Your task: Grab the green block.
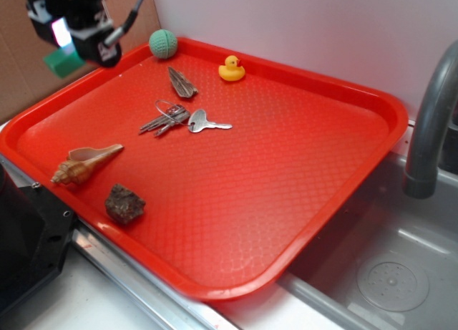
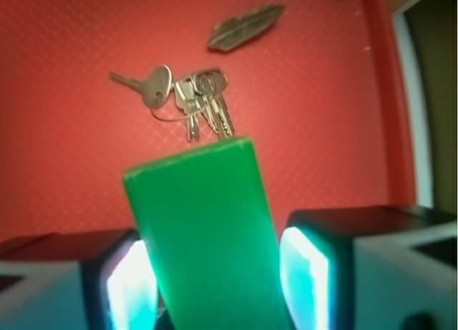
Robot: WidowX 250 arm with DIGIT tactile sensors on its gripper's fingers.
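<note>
The grab looks done — the gripper (image 2: 215, 273) is clamped on the green block (image 2: 204, 230), held high over the tray's (image 1: 343, 86) far-left corner — nothing evidently left.

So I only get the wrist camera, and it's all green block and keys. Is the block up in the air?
Observer: Yes. The pincer holds the green block above the tray's back left corner.
Operator: Is there anything fun on the tray?
Observer: A yellow duck sits near the back rim.
Operator: Anything else?
Observer: A seashell lies by the left edge, with a brown rock beside it.
</note>
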